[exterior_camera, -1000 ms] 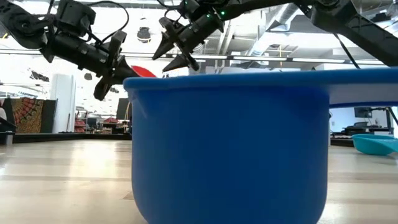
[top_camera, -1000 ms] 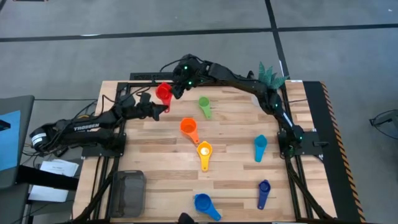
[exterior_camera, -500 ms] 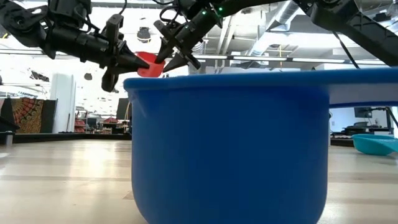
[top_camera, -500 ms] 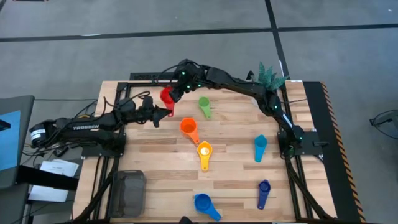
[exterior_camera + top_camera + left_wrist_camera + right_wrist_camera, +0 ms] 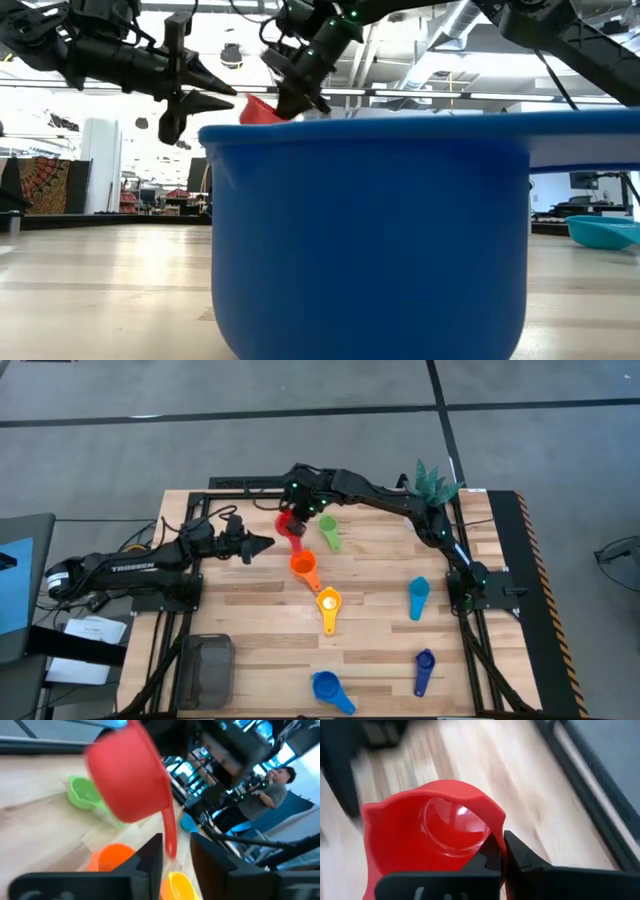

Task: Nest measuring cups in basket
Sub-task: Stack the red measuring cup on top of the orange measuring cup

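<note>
High view: the right gripper holds the red cup aloft at twelve o'clock above the orange cup; the left gripper, fingers apart and empty, sits at nine o'clock of it; the basket lies at seven o'clock.
Low view: the red cup hangs in the right gripper.
Right wrist view: fingers pinch the cup's rim.

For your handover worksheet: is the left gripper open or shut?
Open: the left gripper has its fingers spread, while the right gripper pinches the red cup.

One camera stares straight down over the slatted wooden table. Another sits at tabletop height, pressed against the big blue plastic cup. Both wrist cameras share the small red plastic cup.
</note>
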Robot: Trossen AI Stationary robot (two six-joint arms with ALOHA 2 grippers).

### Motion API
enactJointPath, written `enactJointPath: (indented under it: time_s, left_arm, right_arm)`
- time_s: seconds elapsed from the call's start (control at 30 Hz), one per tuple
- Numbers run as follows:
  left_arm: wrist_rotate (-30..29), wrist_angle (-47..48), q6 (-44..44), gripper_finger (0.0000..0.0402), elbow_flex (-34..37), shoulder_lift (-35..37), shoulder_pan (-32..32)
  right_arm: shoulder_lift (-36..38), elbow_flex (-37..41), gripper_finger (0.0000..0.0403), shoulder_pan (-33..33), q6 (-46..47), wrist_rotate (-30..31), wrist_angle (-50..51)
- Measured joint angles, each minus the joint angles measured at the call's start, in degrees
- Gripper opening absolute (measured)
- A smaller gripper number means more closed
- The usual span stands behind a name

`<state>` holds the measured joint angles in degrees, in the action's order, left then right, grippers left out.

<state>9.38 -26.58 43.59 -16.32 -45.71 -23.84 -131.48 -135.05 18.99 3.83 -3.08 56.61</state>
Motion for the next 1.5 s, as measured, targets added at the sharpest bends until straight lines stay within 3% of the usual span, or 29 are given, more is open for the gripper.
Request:
enactJointPath:
  time_s: [0.13, 0.27, 0.63, 1.5]
  left_arm:
    - [-2.16, 8.67, 0.01, 0.0118, 0.07, 4.23, 0.01]
    - [-5.32, 13.33, -0.41, 0.0124, 0.07, 6.12, 0.01]
    - [-5.74, 14.23, -0.13, 0.0125, 0.09, 5.98, 0.01]
    - [-7.73, 16.91, -1.11, 0.0125, 0.09, 5.98, 0.01]
  right_arm:
    - [-0.01, 0.04, 0.0007, -1.06, -2.86, -0.05, 6.97]
    - [-2.19, 0.34, 0.0007, -3.41, -4.57, -0.05, 7.67]
    - [-7.74, 0.38, 0.0007, -8.48, -4.08, 3.11, 9.87]
    - [-7.65, 0.34, 0.0028, -5.79, 0.92, -1.42, 9.66]
